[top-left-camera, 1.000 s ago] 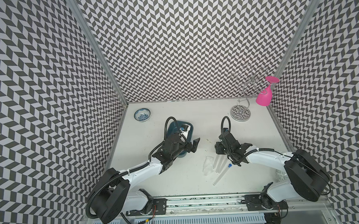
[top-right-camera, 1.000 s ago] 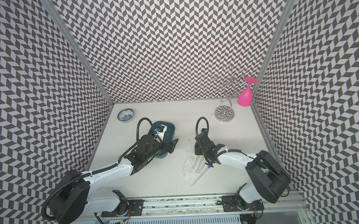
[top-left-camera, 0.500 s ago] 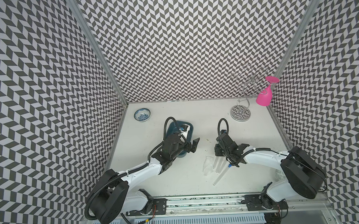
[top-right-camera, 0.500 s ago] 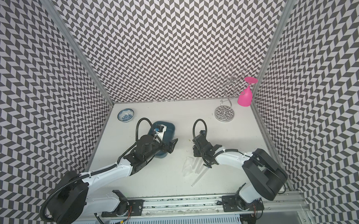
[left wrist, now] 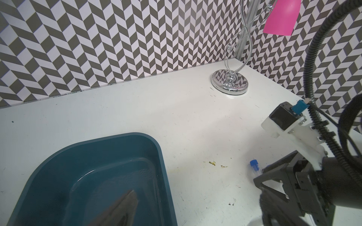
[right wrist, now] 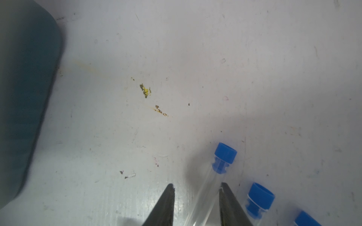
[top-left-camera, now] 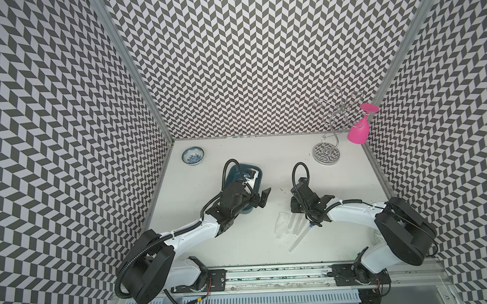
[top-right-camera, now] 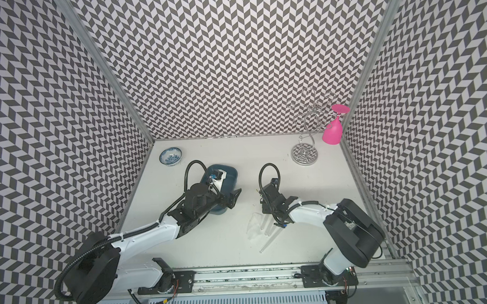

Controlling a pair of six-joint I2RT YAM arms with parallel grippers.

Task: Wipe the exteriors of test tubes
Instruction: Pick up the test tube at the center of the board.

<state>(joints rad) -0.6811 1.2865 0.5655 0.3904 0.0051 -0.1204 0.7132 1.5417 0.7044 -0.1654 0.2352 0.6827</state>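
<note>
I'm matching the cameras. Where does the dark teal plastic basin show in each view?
Both top views: dark teal plastic basin, partly beneath the left arm.
Left wrist: large, close foreground.
Right wrist: blurred, at the frame's edge.
Shared landmark: yellow stain beside it, both wrist views.

R wrist view: 3 test tubes (right wrist: 205, 195) cut off at edge, teal tub (right wrist: 25, 97) blurred. Top views: tube tops hidden under right gripper (top-left-camera: 297, 211).
</note>
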